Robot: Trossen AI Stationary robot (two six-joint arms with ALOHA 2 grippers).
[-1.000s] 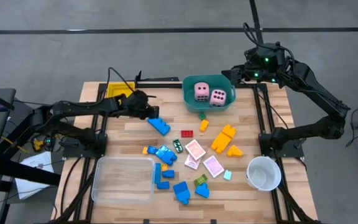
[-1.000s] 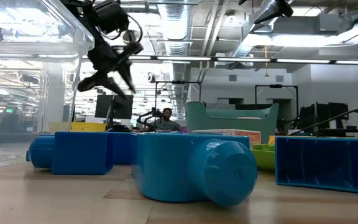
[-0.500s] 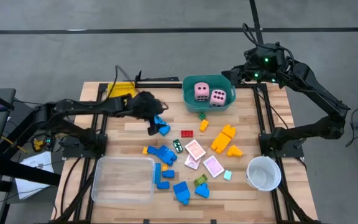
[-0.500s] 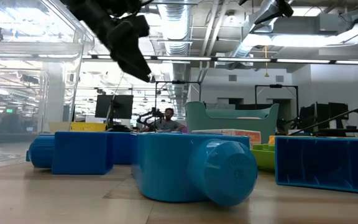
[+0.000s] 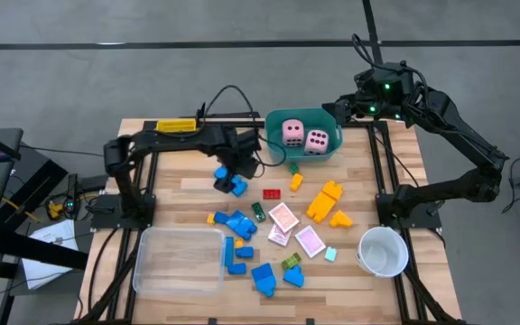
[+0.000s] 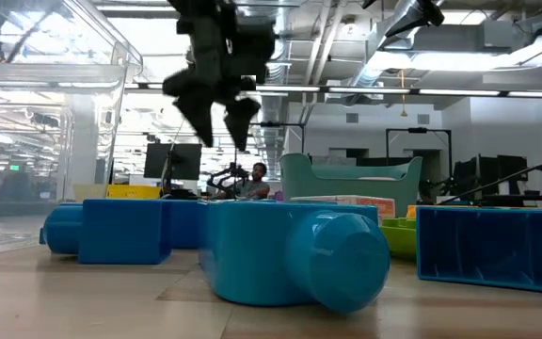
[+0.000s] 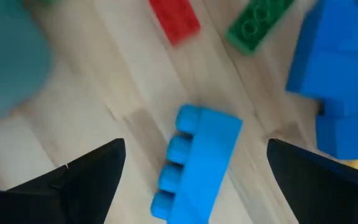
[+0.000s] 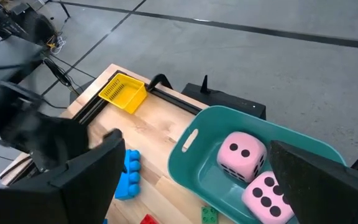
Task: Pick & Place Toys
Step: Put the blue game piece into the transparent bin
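the left end effector (image 5: pixel 235 162) hangs over the far middle of the table (image 5: pixel 188 194), fingers spread wide with nothing between them. right under it lies a blue block (image 5: pixel 230 181), which the left wrist view shows lying flat on the wood between the two dark fingers (image 7: pixel 86 180), touching neither. that same view catches a red block (image 7: pixel 174 22) and a green block (image 7: pixel 257 25) just past the blue one, and a bigger blue piece (image 7: pixel 334 81) off to one side.

the right end effector (image 5: pixel 355 106) waits above the far right corner, by the teal tub (image 5: pixel 283 149), also spread and empty. its wrist view looks down into the tub, where two pink dice (image 8: pixel 257 180) sit touching, and shows a yellow tray (image 8: pixel 122 92) at the far left corner.

from above, the rest of the toys scatter across the middle: yellow-orange blocks (image 5: pixel 325 203) to the right, pink-white cards (image 5: pixel 296 230) in the centre, more blue blocks (image 5: pixel 242 248) nearer. a clear tray (image 5: pixel 179 260) stands near left, a white cup (image 5: pixel 384 250) near right.

the low view has a big blue block (image 6: pixel 290 254) up close at its lower middle; the left arm's fingers show apart overhead, and a person (image 6: pixel 259 179) is far behind in the room.
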